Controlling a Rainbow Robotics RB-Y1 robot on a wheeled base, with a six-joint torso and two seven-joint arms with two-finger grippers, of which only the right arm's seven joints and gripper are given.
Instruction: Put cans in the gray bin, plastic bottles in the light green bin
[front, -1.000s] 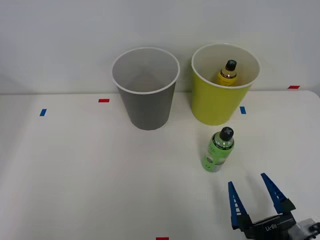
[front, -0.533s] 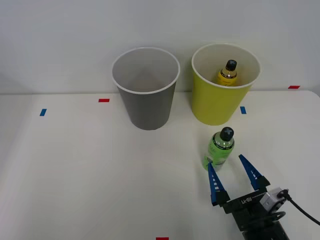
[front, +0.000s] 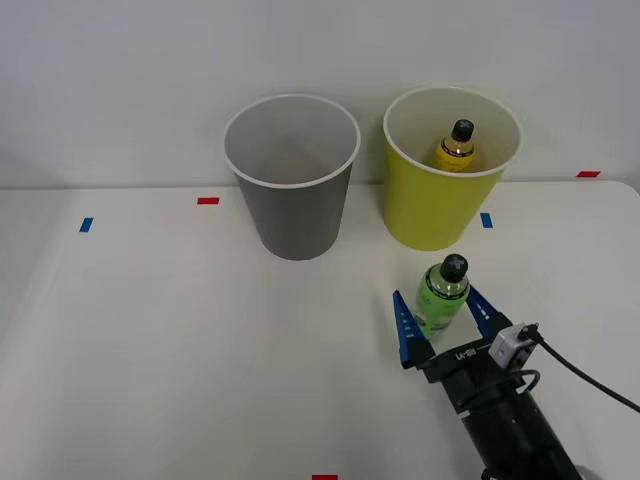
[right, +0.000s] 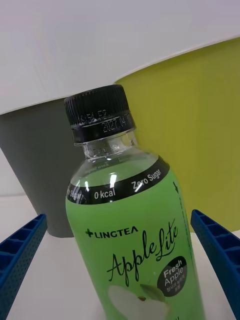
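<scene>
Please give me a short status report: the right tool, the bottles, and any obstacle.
Right tool open, fingers either side of green bottle, not closed. Bottle upright on table. Yellow bottle in light green bin. Nothing in the way.

The black right arm (front: 510, 425) reaches forward from the near right, its blue ribbed claw (front: 445, 322) spread wide, fingers (right: 220, 260) level.

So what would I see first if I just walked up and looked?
Probably the green bottle standing upright on the table, with the open blue end effector on both sides of it. Behind it stand the light green bin, with a yellow bottle inside, and the gray bin to its left.
</scene>
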